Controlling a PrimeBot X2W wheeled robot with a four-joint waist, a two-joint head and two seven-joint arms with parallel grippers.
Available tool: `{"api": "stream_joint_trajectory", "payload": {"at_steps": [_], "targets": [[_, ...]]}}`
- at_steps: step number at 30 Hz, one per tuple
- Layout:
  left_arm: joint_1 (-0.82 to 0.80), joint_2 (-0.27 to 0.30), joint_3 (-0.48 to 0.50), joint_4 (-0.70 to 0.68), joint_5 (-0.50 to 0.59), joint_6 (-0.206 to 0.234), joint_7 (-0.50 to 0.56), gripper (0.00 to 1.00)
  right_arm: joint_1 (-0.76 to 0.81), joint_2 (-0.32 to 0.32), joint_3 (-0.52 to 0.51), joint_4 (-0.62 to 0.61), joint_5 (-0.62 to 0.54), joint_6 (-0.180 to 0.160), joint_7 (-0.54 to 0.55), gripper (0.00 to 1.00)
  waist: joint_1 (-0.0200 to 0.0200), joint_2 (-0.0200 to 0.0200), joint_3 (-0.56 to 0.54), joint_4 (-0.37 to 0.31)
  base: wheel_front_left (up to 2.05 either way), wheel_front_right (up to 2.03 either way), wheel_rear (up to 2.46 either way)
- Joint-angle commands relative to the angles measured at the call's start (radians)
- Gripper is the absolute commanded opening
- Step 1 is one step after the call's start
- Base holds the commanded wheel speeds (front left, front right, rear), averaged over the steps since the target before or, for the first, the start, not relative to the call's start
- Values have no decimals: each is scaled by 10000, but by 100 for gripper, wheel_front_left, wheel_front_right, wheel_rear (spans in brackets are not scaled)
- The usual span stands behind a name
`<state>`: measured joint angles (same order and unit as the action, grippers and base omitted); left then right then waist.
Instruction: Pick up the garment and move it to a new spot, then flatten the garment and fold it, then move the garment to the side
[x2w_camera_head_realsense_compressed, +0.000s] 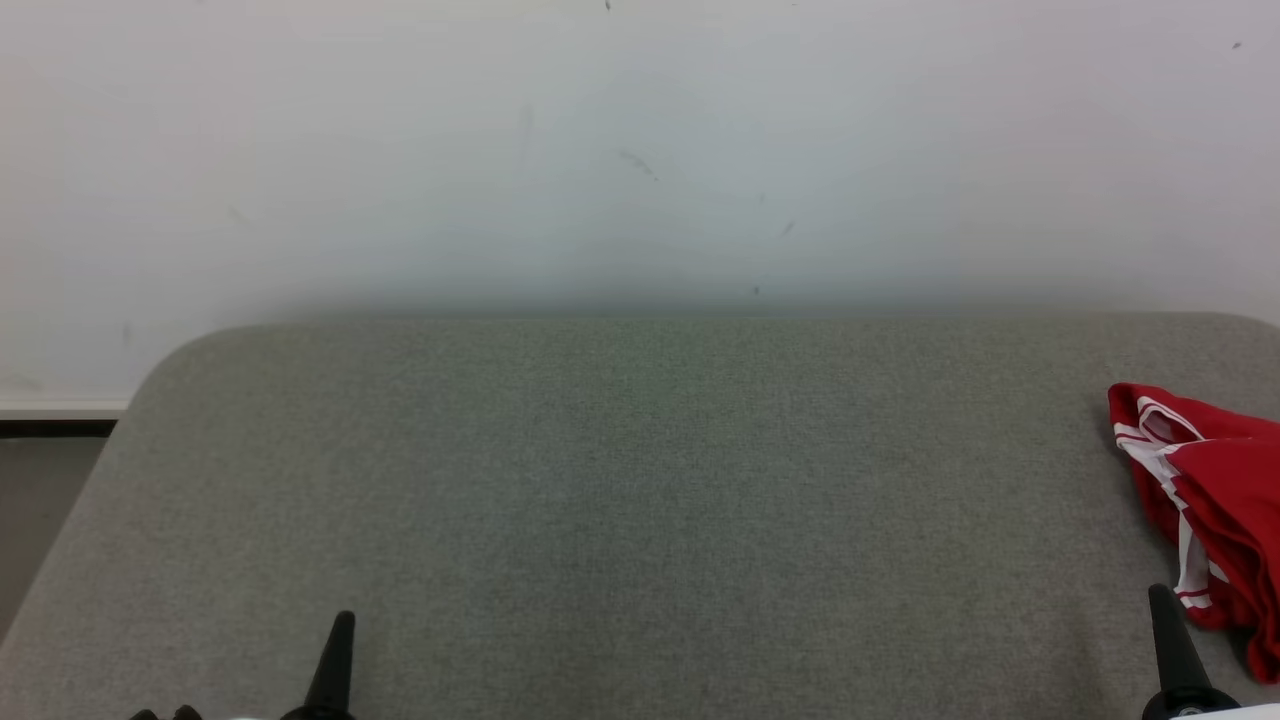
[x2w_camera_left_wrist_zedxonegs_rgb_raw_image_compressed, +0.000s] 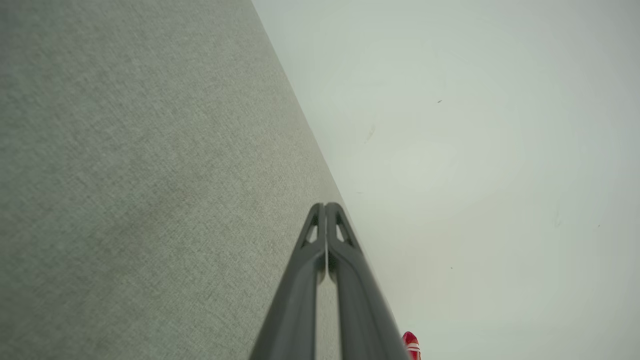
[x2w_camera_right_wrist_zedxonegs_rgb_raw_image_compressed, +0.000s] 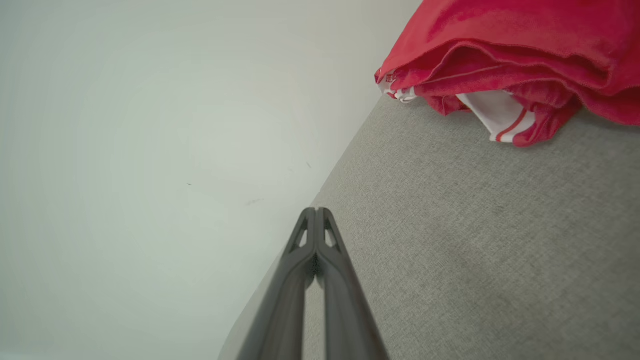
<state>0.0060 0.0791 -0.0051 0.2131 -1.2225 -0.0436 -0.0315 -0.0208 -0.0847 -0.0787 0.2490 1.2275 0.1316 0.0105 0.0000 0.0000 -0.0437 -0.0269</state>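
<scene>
Seemingly idling | garment (x2w_camera_head_realsense_compressed: 1215, 490) is lying bunched, loosely layered, at the right edge of the tabletop (x2w_camera_head_realsense_compressed: 640, 500) | both jaws are sitting pressed together, empty | I'm judging it either finished or unstarted.

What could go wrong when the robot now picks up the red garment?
The garment lies bunched in folds, partly beyond the head view's right border: a grasp may catch only one layer. The right gripper stands beside it with jaws shut; unless they open first, it may just push the cloth.
</scene>
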Motion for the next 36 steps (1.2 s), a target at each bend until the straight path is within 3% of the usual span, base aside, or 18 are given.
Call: {"api": "stream_joint_trajectory", "payload": {"at_steps": [1,36], "targets": [[-197,80,77,-40,-324,-82,62,0,-260,3,-86,-104,239,-9,68,0,0,0,13,8,0,0,0],[-932,31,627,220,-3269,-714,884,0,-783,268,-304,-77,2967,-15,813,0,0,0,332,191,0,0,0]]}}
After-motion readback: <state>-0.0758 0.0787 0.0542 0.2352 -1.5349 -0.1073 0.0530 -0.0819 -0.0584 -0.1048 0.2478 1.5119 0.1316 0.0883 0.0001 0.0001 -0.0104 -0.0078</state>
